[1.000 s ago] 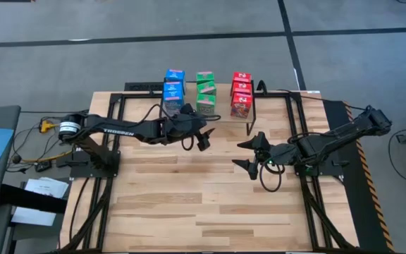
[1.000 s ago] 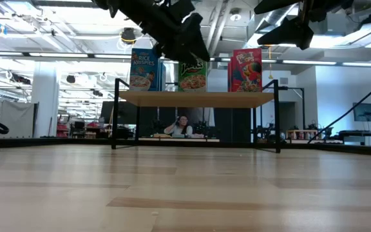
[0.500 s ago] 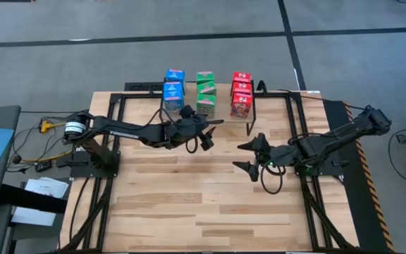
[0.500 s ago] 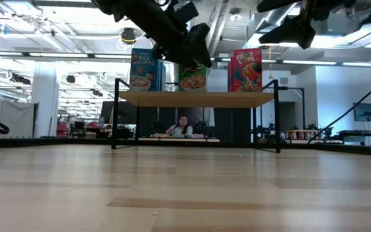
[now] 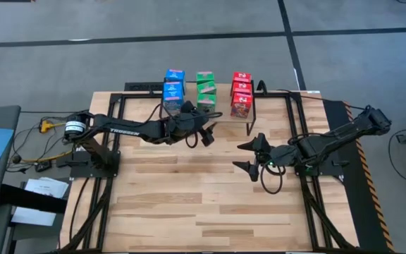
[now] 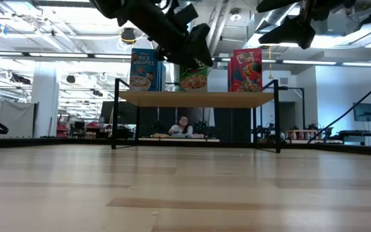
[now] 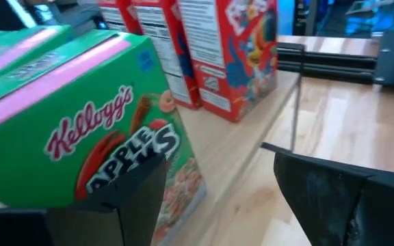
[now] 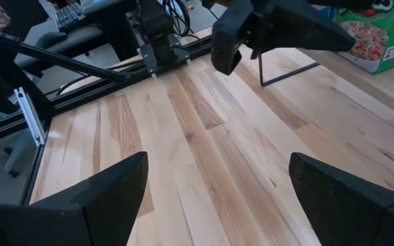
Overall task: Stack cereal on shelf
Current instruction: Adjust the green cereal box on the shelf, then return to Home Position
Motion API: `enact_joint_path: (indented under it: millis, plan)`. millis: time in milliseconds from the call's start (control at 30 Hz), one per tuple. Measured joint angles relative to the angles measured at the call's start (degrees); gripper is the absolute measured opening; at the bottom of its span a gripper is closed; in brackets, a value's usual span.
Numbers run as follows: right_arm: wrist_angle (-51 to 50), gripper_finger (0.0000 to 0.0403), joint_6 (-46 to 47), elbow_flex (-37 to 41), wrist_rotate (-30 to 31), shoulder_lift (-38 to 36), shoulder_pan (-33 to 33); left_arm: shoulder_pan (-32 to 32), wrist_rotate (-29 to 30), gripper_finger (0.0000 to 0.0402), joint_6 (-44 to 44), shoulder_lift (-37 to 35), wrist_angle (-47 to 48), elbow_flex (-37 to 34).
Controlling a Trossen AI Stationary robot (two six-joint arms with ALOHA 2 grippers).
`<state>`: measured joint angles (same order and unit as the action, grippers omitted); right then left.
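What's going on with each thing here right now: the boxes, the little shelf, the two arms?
Blue boxes: standing on the shelf.
Green boxes: on the shelf.
Red boxes: on the shelf.
Shelf: upright on the table.
Left end effector: open, empty, by the green boxes.
Right end effector: open, empty, above mid-table.

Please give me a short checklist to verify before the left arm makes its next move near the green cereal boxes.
1. Left gripper open: ok, its fingers are spread wide in the left wrist view.
2. Front green box standing on the shelf: ok, it is upright on the board.
3. Green box free of the left fingers: cannot tell, one finger is very close to it.
4. Right gripper out of the way: ok, it is open above the tabletop, apart from the shelf.
5. Red boxes and blue boxes in place: ok, both rows are on the shelf.
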<state>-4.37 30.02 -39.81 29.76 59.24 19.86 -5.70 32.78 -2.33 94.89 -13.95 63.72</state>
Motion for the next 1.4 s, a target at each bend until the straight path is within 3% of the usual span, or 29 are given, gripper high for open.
enact_joint_path:
  millis: [667,967,1100,1233,1400]
  plan:
    - [0.0,0.0379,0.0,0.0,0.0,0.0,0.0,-1.3,-1.5,0.0262,0.4,0.0,-0.1,0.0]
    - [0.1,0.0379,0.0,0.0,0.0,0.0,0.0,2.2,-2.7,0.0262,-1.7,-4.0,0.0,-0.1]
    - [0.2,0.0379,-0.5,0.0,0.0,0.0,0.0,4.2,-3.1,0.0262,-3.1,-7.9,1.3,-0.1]
    - [-0.2,0.0379,-6.6,-0.5,0.0,-0.7,0.0,6.4,-6.7,0.0262,-4.7,-14.0,5.3,-0.1]
    - [0.1,0.0379,-14.5,-3.4,0.0,-3.6,0.0,8.0,-10.6,0.0262,-4.4,-24.0,15.6,-0.1]
